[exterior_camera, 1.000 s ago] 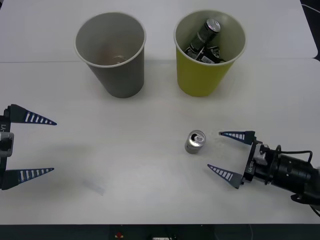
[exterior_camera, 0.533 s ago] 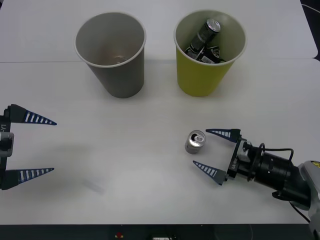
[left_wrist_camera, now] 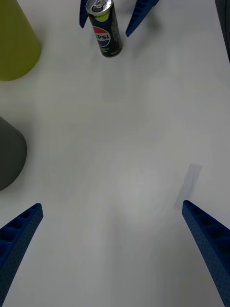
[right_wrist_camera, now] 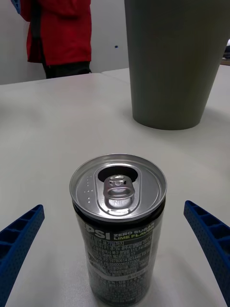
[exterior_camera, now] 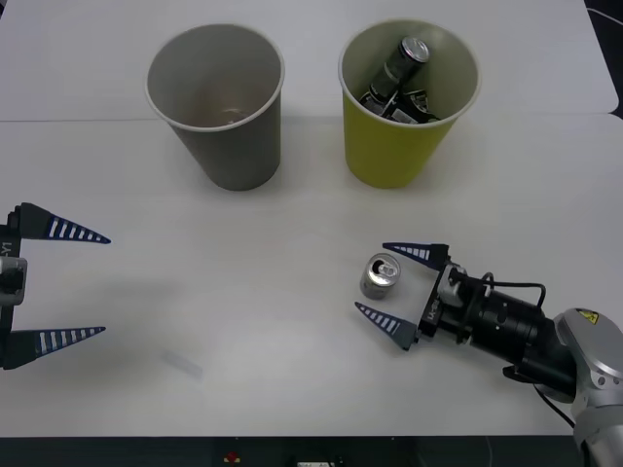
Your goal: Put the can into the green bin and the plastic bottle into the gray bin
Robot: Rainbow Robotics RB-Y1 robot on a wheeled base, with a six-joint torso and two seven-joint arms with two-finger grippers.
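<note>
From the front we see a white bench with the gray bin and green bin near its far edge. The can stands upright toward the near right, between the spread fingers of the right gripper, untouched. The left gripper waits open at the left edge.

From the right wrist we see the can centred between the fingers.

From the left wrist we see open fingers over bare bench.

You've got the can upright on the table, silver top w/ pull-tab, opening already punched, dark Pepsi label on the body. The green bin, yellow-green, stands upright well beyond the can, w/ dark cans inside. The gray bin stands upright beside the green bin, nothing obvious inside.
</note>
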